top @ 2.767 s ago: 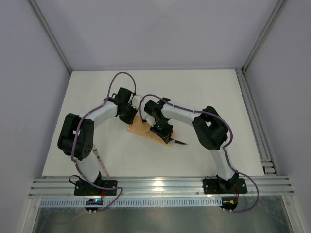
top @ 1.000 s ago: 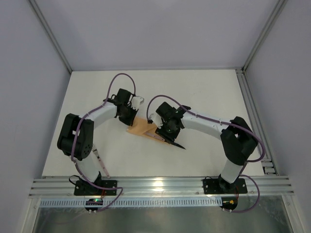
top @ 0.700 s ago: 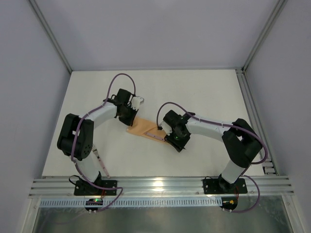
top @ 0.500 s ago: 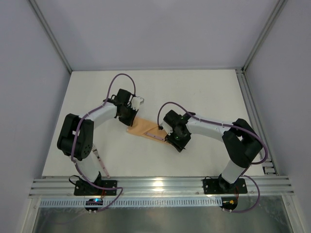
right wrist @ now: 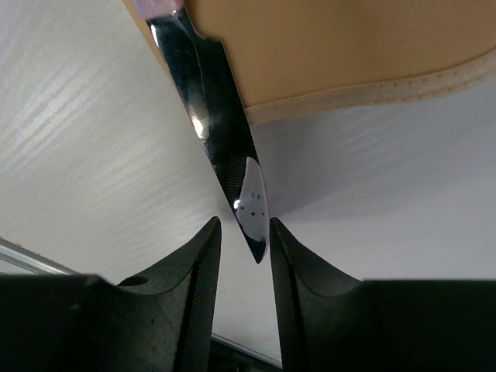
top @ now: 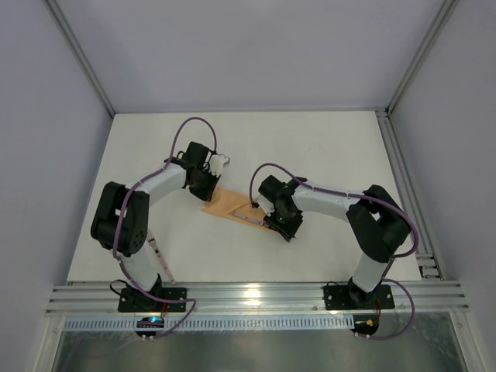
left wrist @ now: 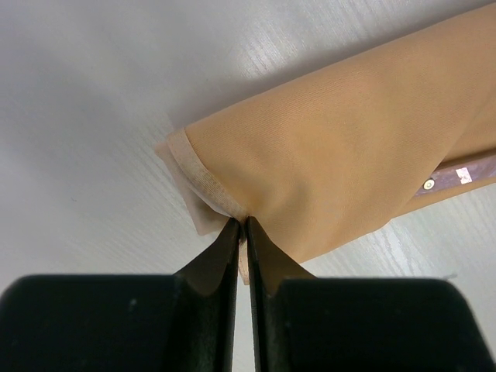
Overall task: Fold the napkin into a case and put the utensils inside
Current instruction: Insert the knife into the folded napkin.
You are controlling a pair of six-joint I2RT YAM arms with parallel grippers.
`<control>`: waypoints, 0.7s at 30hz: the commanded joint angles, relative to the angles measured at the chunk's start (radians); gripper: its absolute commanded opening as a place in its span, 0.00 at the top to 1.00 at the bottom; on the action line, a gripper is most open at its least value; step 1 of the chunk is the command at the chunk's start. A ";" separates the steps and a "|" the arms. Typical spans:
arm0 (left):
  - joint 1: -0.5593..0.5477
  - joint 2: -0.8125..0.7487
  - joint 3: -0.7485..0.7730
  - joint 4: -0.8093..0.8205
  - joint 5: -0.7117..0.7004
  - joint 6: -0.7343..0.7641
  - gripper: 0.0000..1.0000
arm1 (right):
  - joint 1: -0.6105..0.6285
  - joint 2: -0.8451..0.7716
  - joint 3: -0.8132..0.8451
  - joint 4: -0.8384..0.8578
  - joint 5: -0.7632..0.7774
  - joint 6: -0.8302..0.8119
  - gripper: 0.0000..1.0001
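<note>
In the middle of the white counter [top: 333,155] lies the peach-orange cloth case [top: 229,203], a narrow, flat folded rectangle. It slants from the counter's back-left towards its front-right. The black left hand [left wrist: 242,225] is clenched on the hemmed corner at the case's back-left end. At the other end, the black right hand [right wrist: 242,232] has its fingers parted either side of the slim, shiny pointed knife [right wrist: 208,97]. The fingers straddle the tip without pinching it, and the purple handle lies along the case.

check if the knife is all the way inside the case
Partly in: the blade of the knife sticks out past the hem of the case.
</note>
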 commanded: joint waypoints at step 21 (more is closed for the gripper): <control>-0.002 -0.059 0.011 -0.002 0.038 0.006 0.91 | 0.018 0.041 0.161 -0.055 0.021 -0.106 0.86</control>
